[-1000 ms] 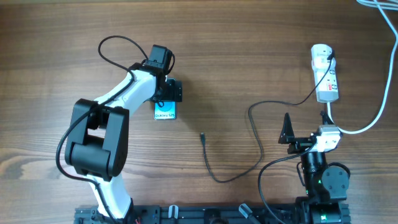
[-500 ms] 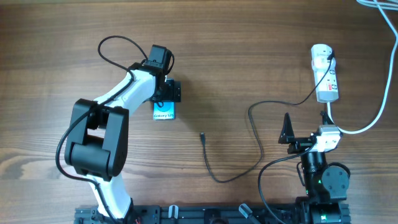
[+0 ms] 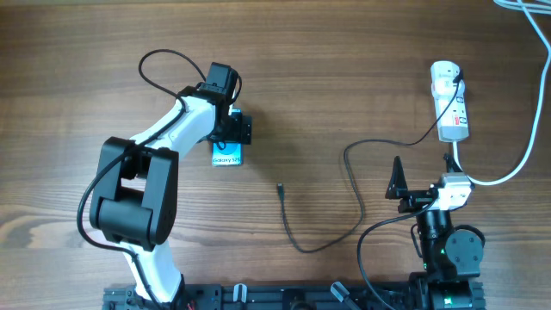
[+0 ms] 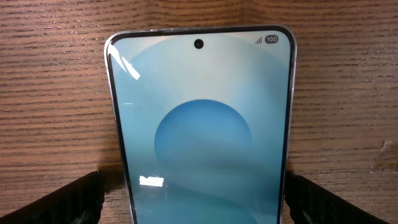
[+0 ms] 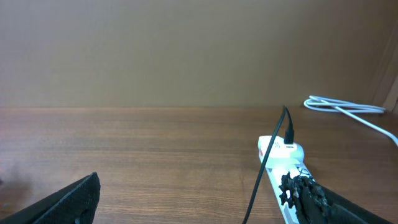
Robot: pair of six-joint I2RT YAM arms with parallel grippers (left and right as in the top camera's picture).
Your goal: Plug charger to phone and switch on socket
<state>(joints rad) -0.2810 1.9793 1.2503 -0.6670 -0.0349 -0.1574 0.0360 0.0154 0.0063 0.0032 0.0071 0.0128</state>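
While the left end effector (image 4: 193, 182) straddles the phone (image 4: 199, 93), spread past its edges, the right end effector (image 5: 199, 186) gapes empty.

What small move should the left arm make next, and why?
Probably close the left gripper on the phone. Its fingers flank the phone's two long edges with gaps, so nothing holds the phone yet, and the charger tip lies apart, unplugged.

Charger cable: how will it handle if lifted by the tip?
Probably floppy: the charger cable lies in loose curves, so it should droop. Likely light; the small connector tip may twist when gripped. Its plug sits in the socket; a long pull could tug that.
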